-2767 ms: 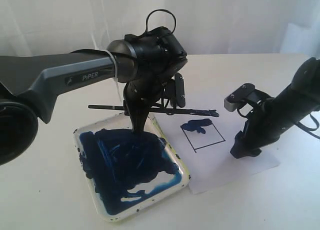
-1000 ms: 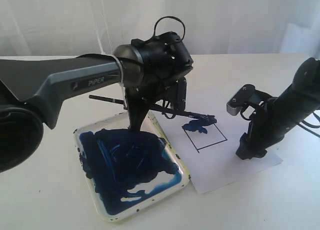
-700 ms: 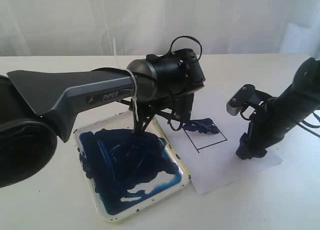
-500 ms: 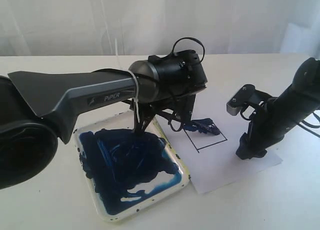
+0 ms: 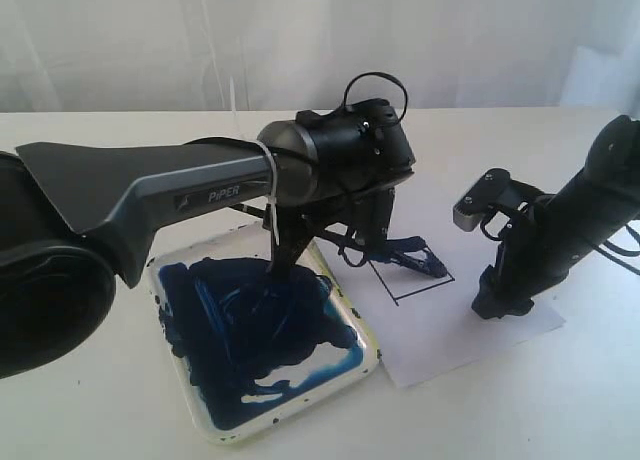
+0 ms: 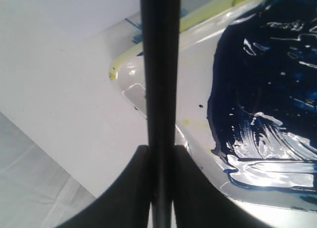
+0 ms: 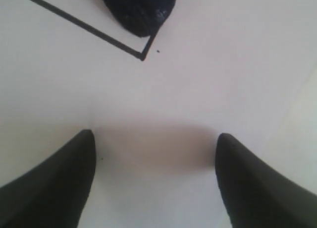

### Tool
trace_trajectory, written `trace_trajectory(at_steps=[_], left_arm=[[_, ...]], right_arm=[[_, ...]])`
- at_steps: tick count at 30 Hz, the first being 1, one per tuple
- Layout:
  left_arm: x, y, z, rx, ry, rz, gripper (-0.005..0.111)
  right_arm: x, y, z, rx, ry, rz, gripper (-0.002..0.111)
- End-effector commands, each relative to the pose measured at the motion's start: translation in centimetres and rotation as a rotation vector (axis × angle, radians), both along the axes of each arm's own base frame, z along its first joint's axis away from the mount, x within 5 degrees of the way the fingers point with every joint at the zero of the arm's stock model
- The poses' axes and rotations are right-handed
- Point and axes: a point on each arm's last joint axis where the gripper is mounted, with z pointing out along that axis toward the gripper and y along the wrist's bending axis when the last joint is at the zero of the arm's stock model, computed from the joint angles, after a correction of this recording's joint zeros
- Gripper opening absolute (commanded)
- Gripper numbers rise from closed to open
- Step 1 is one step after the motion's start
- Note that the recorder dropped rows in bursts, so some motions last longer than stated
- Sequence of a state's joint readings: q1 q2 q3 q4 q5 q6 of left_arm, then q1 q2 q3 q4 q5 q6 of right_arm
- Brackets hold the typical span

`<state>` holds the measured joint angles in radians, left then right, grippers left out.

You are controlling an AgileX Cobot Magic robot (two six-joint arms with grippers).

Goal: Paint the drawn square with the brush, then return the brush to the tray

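My left gripper [image 5: 284,256] hangs over the far edge of the tray [image 5: 371,357], shut on the thin black brush [image 5: 424,264]. The brush lies nearly level, and its wet tip rests on the drawn square [image 5: 412,280], whose far part is smeared dark blue. In the left wrist view the brush handle [image 6: 159,79] runs straight between the closed fingers [image 6: 130,188], with the tray's yellowish rim [image 6: 198,19] behind. My right gripper [image 5: 497,302] stands open, fingertips just above the paper beside the square. Its wrist view shows one outline corner [image 7: 141,54] and the blue smear [image 7: 136,7].
The white paper sheet [image 5: 455,330] lies right of the tray on a white table. Dark blue paint [image 5: 255,320] covers most of the tray's inside. The left arm's thick grey link [image 5: 130,195] spans the left side. A white curtain hangs behind.
The left gripper has turned a little at the tray's edge, and the brush with it. The tip has dragged rightward across the square, stretching the blue smear. The right gripper has stayed put.
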<state>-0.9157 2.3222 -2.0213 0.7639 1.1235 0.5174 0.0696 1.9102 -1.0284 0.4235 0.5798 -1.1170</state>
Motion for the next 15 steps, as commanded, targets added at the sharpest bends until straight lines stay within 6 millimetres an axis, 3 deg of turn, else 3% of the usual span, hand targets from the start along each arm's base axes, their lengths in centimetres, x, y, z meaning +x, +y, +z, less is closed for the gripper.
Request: trace_trajectory(at_steps=[1,15], left_arm=[[-0.78,0.54,0.35,0.052,0.052,0.05,0.0],[-1.11,0.22,0.35,0.062,0.06,0.025,0.0]], right_arm=[[-0.11,-0.1,-0.84,-0.012,0.021,0.008,0.063],[-0.13,-0.09,-0.84,-0.011,0.023,0.009,0.063]])
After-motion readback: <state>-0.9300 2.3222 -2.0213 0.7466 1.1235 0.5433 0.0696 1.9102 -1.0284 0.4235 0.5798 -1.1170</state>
